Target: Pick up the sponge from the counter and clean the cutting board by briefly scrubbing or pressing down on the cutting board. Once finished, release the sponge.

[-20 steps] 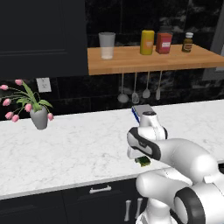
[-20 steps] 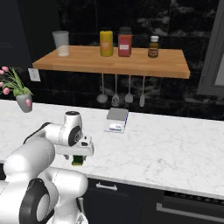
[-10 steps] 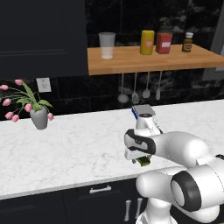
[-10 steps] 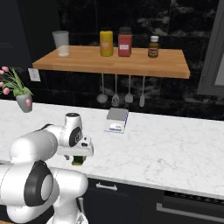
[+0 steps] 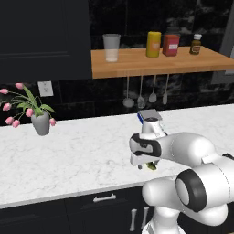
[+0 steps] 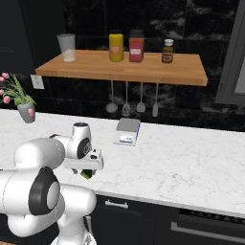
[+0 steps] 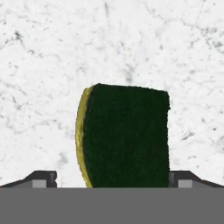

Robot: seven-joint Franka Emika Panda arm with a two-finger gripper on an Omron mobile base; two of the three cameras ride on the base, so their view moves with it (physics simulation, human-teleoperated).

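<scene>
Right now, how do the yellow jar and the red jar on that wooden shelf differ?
The yellow jar is round and yellow, with a small pale label; the red jar looks squarer and carries a pale label too. The red jar has a dark lid and stands slightly taller; the yellow jar's top is yellow like its body. Both stand upright, side by side, on the wooden shelf, between a clear glass and a small brown bottle.

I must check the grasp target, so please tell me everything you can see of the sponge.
The sponge is a small rectangular block: a dark green, rough scrub layer on top and a yellow body showing along one edge. It lies flat on the white marble counter, green side up, near the front edge. The open gripper hangs over it, a dark finger on either side, not yet closed on it.
</scene>
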